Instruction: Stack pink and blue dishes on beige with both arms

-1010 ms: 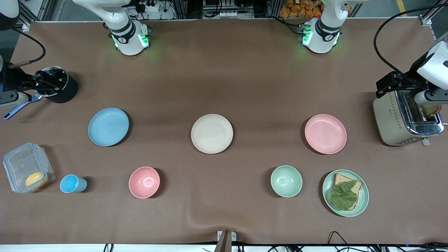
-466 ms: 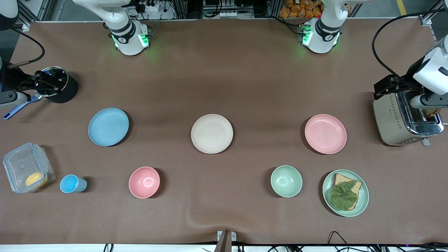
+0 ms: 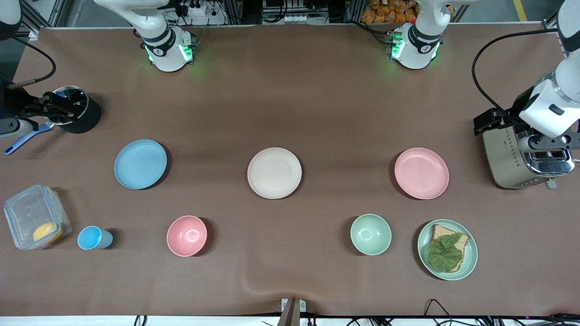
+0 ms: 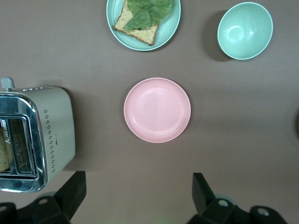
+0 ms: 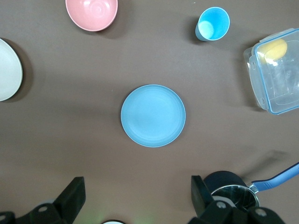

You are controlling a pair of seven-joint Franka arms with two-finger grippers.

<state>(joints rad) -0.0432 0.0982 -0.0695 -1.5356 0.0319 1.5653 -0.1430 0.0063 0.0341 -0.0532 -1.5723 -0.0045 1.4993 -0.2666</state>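
Note:
The beige plate [image 3: 274,173] lies at mid table. Level with it, the blue plate [image 3: 140,164] [image 5: 153,115] lies toward the right arm's end and the pink plate [image 3: 421,173] [image 4: 157,109] toward the left arm's end. All three lie flat and apart, with nothing on them. My left gripper [image 3: 482,124] [image 4: 138,179] hangs high and open over bare cloth between the pink plate and the toaster. My right gripper [image 3: 50,108] [image 5: 137,182] hangs high and open over bare cloth between the blue plate and a black pot. Neither holds anything.
Toaster [image 3: 521,156] at the left arm's end. Black pot [image 3: 74,111] with blue handle, clear box [image 3: 34,216] and blue cup [image 3: 93,238] at the right arm's end. Nearer the front camera: pink bowl [image 3: 186,235], green bowl [image 3: 370,234], green plate [image 3: 471,260] with bread.
My left hand has come down slightly. My right hand has hardly moved. No plate has moved.

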